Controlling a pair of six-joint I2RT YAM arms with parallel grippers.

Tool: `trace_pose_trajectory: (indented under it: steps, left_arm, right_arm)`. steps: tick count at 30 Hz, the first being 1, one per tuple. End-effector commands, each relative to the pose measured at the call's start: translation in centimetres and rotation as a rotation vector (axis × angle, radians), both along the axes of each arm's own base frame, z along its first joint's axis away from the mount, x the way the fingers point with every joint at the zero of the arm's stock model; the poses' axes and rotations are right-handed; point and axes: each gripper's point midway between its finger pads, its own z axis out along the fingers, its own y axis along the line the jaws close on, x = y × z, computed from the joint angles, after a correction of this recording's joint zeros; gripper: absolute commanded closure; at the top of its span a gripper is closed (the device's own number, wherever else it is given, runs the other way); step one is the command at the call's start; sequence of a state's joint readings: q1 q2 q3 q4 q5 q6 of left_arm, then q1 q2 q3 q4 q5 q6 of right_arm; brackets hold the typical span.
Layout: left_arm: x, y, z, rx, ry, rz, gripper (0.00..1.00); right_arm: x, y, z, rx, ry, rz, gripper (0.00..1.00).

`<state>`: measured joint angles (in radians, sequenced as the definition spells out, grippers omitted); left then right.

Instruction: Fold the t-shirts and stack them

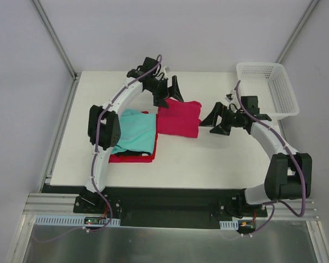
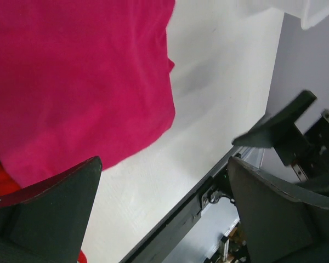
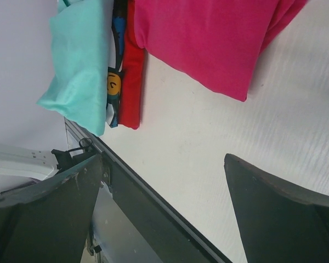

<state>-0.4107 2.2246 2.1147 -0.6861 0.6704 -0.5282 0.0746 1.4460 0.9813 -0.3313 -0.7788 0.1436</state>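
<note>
A folded magenta t-shirt (image 1: 178,119) lies in the middle of the white table (image 1: 197,159). To its left is a stack with a teal t-shirt (image 1: 136,130) on top and a red t-shirt (image 1: 131,158) at the bottom. In the right wrist view a dark printed shirt (image 3: 114,82) shows between the teal t-shirt (image 3: 79,66) and the red t-shirt (image 3: 132,71), beside the magenta t-shirt (image 3: 208,38). My left gripper (image 1: 170,96) hangs open over the magenta shirt's far edge (image 2: 77,82). My right gripper (image 1: 213,125) is open just right of that shirt. Neither one holds anything.
A white plastic mesh basket (image 1: 268,87) stands at the table's far right corner. The left arm (image 1: 107,129) reaches over the teal stack. A black rail (image 3: 153,208) runs along the table's near edge.
</note>
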Motion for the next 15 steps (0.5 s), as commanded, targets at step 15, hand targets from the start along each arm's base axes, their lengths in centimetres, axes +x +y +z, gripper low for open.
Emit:
trace_pose_trajectory:
  steps: [15]
  left_arm:
    - [5.9, 6.7, -5.0, 0.118, 0.053, 0.277, 0.01]
  right_arm:
    - [-2.0, 0.8, 3.6, 0.067, -0.092, 0.053, 0.04]
